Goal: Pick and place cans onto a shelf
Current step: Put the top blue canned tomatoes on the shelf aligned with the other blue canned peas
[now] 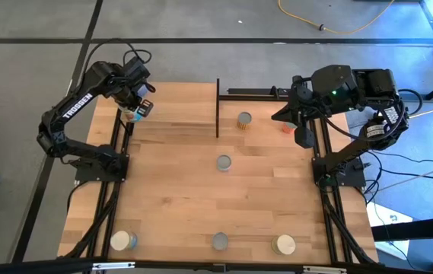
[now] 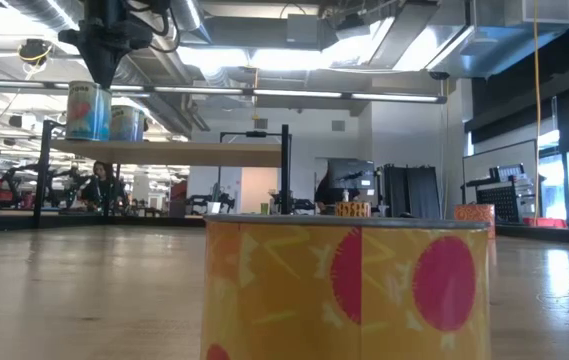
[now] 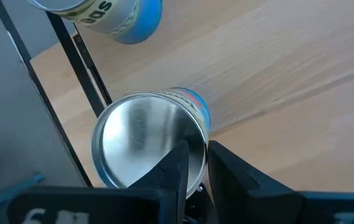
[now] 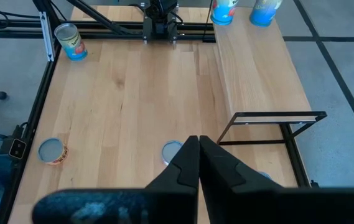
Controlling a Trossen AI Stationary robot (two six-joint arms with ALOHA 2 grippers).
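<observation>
A blue-labelled can (image 3: 149,146) with a bare silver top stands on the shelf (image 1: 174,114) at its left end, a second blue can (image 3: 111,15) just beside it. The left claw (image 3: 203,163) hangs directly over the first can, fingers slightly spread at its rim, one on each side of the can's wall. "TROSSEN" is written on that arm. The right claw (image 4: 199,163), fingers pressed together, holds nothing above the table (image 1: 201,198), where more cans stand scattered.
</observation>
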